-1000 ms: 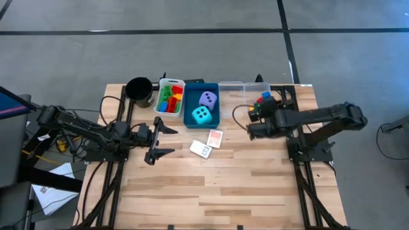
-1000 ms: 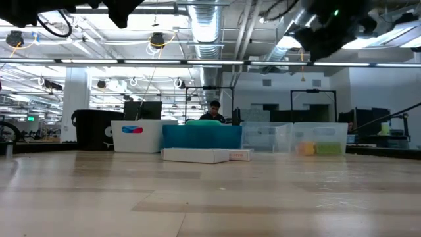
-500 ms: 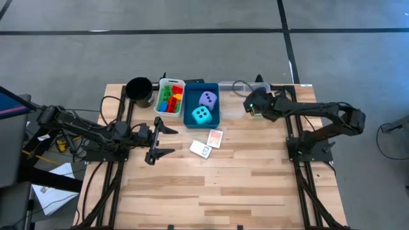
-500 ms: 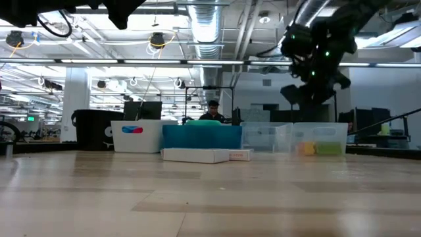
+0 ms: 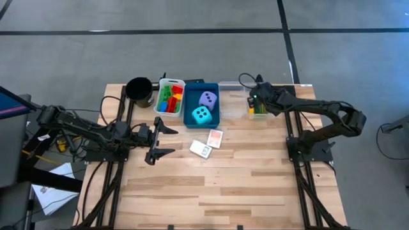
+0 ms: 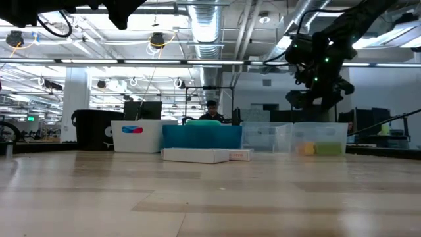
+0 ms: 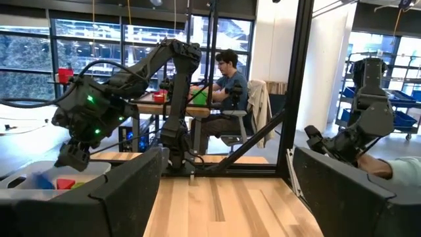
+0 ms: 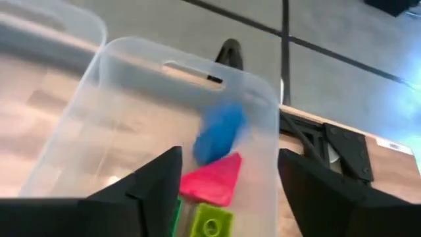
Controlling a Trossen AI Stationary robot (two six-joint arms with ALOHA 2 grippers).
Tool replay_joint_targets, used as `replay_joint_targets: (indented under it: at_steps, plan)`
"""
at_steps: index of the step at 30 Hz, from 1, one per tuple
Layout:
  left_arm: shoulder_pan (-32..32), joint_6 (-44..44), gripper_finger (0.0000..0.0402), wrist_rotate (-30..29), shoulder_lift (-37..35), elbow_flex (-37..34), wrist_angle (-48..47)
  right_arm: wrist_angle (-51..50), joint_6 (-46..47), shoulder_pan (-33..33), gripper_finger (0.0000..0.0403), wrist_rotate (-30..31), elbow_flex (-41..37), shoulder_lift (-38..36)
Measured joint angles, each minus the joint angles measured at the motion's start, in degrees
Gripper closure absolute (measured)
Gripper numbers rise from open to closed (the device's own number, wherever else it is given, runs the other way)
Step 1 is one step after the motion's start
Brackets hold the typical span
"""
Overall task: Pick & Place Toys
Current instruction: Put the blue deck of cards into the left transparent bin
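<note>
Bricks | now loose in clear tray | right pincer opened above

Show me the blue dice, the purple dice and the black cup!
cyan die point(image 5: 201, 115): high view, on its dotted top face.
lavender die point(image 5: 207, 99): high view, on its top face.
black cup point(image 5: 139, 93): high view, on its rim nearest the arms.

A wooden table stands on a grey concrete floor crossed by dark lines. Behind it, an open workshop with exposed silver ducts, strip lights and large windows; a person sits at a desk.
</note>
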Motion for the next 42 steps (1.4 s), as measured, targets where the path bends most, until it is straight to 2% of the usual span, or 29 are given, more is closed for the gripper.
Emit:
replay_joint_targets:
  at_steps: [4, 7, 13, 19, 22, 26, 33, 35, 39, 42]
  plan:
    - [0.0, 0.1, 0.0069, 0.0, 0.0, 0.0, -0.8, -0.1, -3.0, 2.2, 0.0132, -5.5, 0.0, 0.0]
    - [0.0, 0.1, 0.0069, 0.0, 0.0, 0.0, -1.8, 0.0, -3.7, 6.7, 0.0128, -10.3, 0.0, 0.0]
    - [0.0, 0.1, 0.0069, 0.1, 1.9, 0.0, -7.0, 3.3, -3.7, 22.8, 0.0127, -13.1, 0.0, 0.0]
    - [0.0, 0.7, 0.0069, 0.8, 9.0, 0.0, -5.0, 10.8, -4.4, 39.8, 0.0127, -13.1, 0.0, 0.0]
    - [0.0, 0.7, 0.0069, 0.8, 12.0, 0.0, -1.7, 14.2, -6.1, 44.8, 0.0127, -13.4, 0.0, 0.0]
    - [0.0, 0.7, 0.0069, 1.4, 13.5, 0.0, 2.1, 14.3, -3.0, 45.8, 0.0126, -14.4, 0.1, 0.0]
    - [0.0, 0.7, 0.0069, 1.7, 13.1, 0.1, 3.1, 15.3, 15.6, 41.6, 0.0126, -18.0, 0.0, 2.2]
    - [0.0, 0.7, 0.0069, 1.7, 13.1, 0.1, 2.9, 16.1, 18.3, 40.1, 0.0126, -20.6, 0.1, 3.9]
    - [0.0, 0.7, 0.0069, 1.7, 13.1, 0.1, 2.8, 19.4, 19.7, 37.3, 0.0126, -26.5, 0.1, 9.1]
    - [0.0, 0.7, 0.0069, 1.7, 13.1, 0.1, 2.8, 24.8, 16.3, 35.5, 0.0126, -31.3, 0.1, 13.1]
